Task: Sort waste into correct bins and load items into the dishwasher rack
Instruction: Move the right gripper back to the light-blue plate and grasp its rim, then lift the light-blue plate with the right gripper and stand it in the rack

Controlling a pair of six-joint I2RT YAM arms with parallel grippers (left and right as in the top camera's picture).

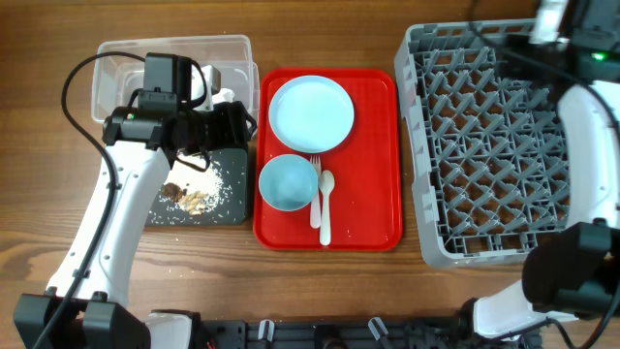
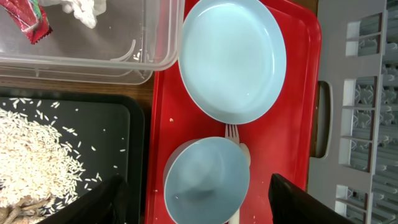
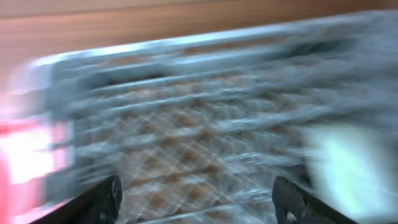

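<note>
a wooden table (image 1: 39, 242) fills the overhead view from edge to edge. its surface is mid-brown, with darker grain streaks running left to right. the light is even and soft, casting only faint shadows on the wood. a black rail (image 1: 291, 334) runs along the near edge of the table. in the right wrist view, the same wood shows as a blurred warm band across the top.
</note>
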